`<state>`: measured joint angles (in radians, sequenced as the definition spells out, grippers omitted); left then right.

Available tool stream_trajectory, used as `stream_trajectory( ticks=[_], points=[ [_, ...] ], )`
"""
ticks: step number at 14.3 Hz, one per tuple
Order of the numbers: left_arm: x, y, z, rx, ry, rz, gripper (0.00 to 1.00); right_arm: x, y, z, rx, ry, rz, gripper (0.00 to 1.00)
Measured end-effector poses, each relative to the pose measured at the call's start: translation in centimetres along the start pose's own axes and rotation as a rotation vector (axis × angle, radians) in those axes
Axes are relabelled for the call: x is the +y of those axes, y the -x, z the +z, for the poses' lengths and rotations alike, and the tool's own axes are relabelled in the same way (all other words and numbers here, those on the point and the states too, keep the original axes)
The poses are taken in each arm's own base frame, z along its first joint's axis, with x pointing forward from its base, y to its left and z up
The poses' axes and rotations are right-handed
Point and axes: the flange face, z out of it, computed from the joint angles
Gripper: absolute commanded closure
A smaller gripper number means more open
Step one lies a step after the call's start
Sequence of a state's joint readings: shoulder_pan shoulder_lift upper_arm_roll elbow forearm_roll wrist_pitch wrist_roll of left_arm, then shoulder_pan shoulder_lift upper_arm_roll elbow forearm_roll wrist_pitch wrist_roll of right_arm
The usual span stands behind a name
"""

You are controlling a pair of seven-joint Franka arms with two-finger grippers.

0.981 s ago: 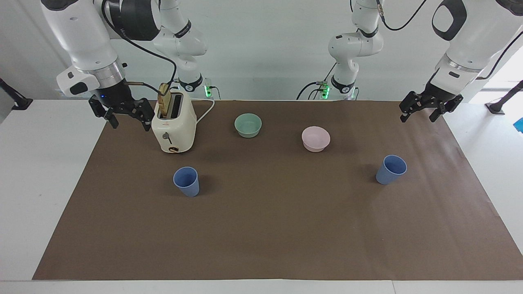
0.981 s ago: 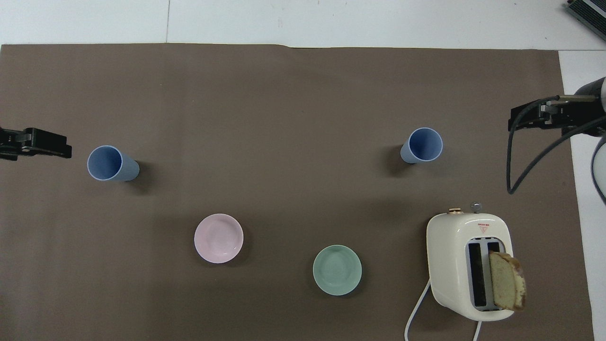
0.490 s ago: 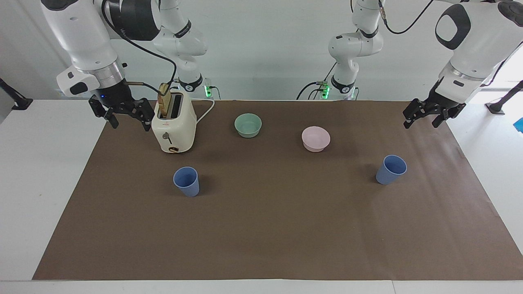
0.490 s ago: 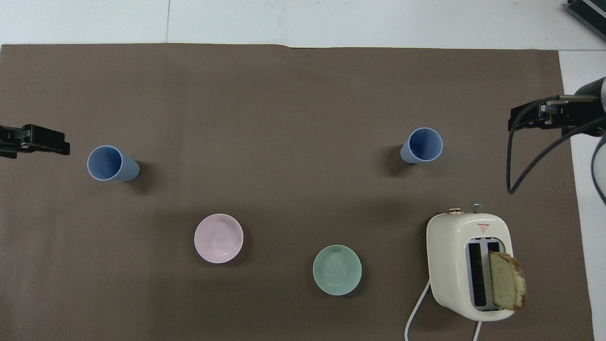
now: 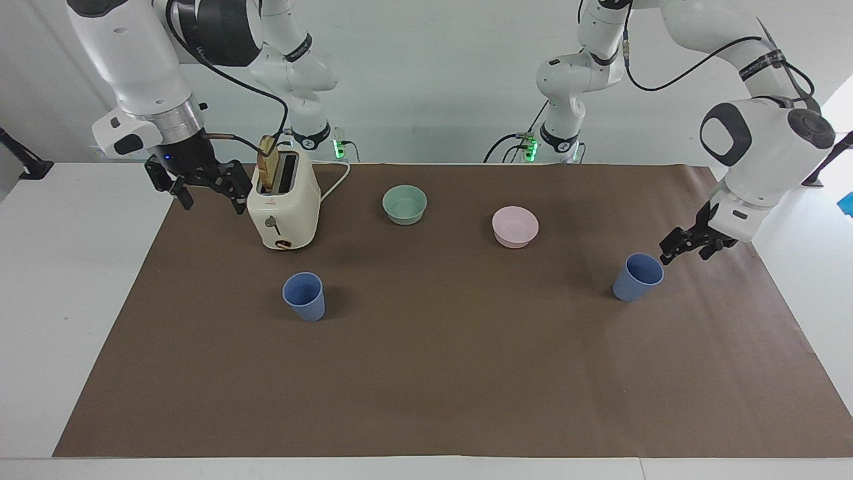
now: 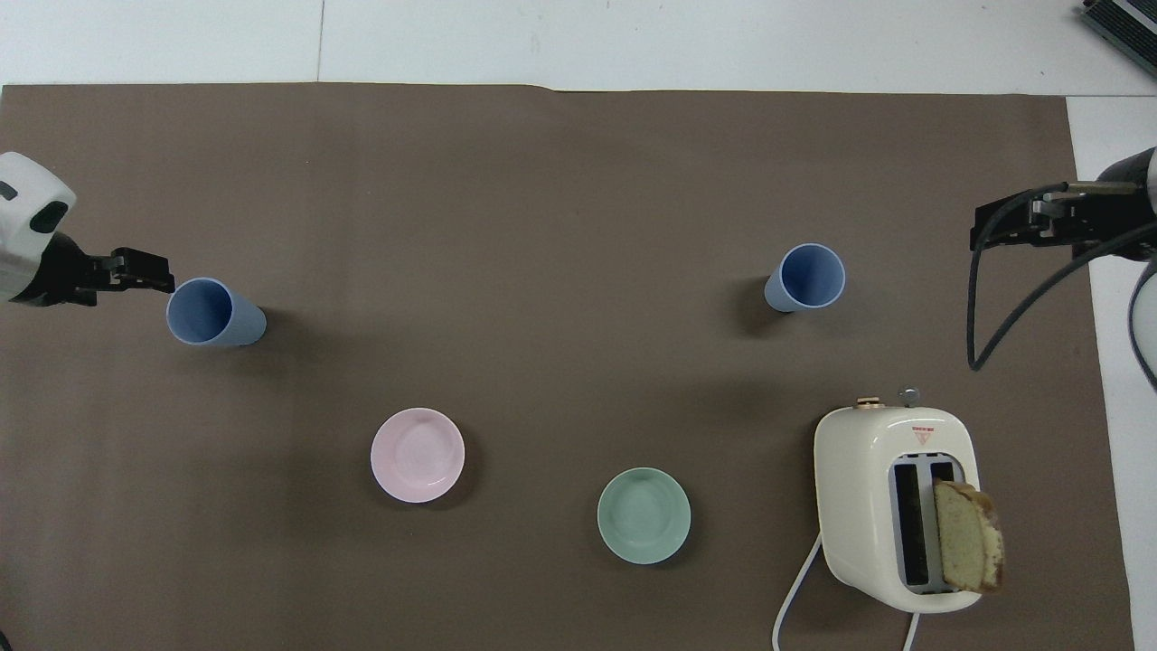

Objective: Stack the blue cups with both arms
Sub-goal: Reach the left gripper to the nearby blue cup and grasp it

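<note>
White table (image 5: pixel 66 300) carried a brown paper mat (image 5: pixel 440 373). On the mat stood two blue cups (image 5: pixel 304 296) (image 5: pixel 638 277), one toward each arm's end; nearer the robots sat a pink bowl (image 5: pixel 515 227), mint-green bowl (image 5: pixel 404 204) and cream toaster (image 5: pixel 283 210).

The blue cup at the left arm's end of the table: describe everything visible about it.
This blue cup is a small, tapered, handleless tumbler of matte, plastic-looking dusty blue. It stands upright on the brown paper cover, mouth up and apparently empty, farther from the robots than the pink bowl. The left hand, open, is close beside its rim on the side toward the table's end, apparently not yet gripping it. Nothing else touches the cup.
</note>
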<state>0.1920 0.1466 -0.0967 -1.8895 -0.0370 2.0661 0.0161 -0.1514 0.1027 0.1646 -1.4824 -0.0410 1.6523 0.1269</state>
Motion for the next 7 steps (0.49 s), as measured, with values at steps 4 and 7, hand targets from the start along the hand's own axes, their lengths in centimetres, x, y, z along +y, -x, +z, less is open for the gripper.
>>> stream_trajectory(
  ticks=[4,7],
  points=[
    [0.0,1.2,3.4,-0.034,0.000,-0.001,0.00,0.0,0.0,0.0,0.000,0.000,0.000,0.00],
    [0.1,1.9,5.0,-0.044,0.000,0.002,0.14,0.0,0.0,0.0,0.000,0.000,0.000,0.00]
  ],
)
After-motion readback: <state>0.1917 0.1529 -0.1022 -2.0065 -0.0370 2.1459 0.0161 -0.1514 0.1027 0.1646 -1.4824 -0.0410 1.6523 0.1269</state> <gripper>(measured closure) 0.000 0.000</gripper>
